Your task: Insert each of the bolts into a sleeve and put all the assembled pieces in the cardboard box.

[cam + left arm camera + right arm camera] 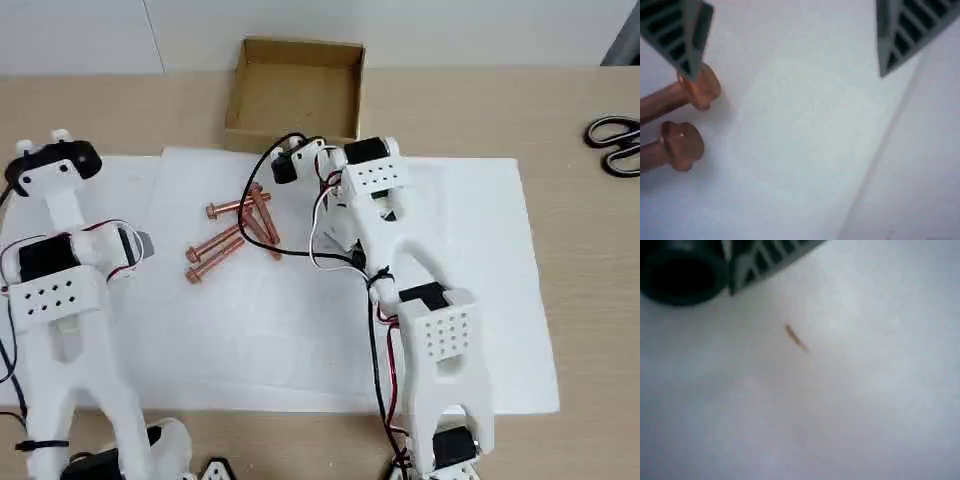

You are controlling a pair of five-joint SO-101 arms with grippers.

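Note:
Several copper bolts [240, 228] lie in a loose heap on the white sheet [300, 340]. My left gripper [140, 245] hovers just left of the heap. In the left wrist view it is open [787, 74], and two bolt heads [682, 145] lie beside one grey finger [687, 35]. My right gripper [288, 160] is over the sheet, just right of the heap. It is shut on a black sleeve [283, 168]. The right wrist view shows the sleeve [680, 272] as a dark tube against a finger [765, 257], above bare sheet.
Inside the open box I see nothing. Scissors [615, 145] lie on the wooden table at the far right. Black and red cables [330, 255] run from the right arm across the sheet by the bolts. A small brown fleck [796, 337] marks the sheet.

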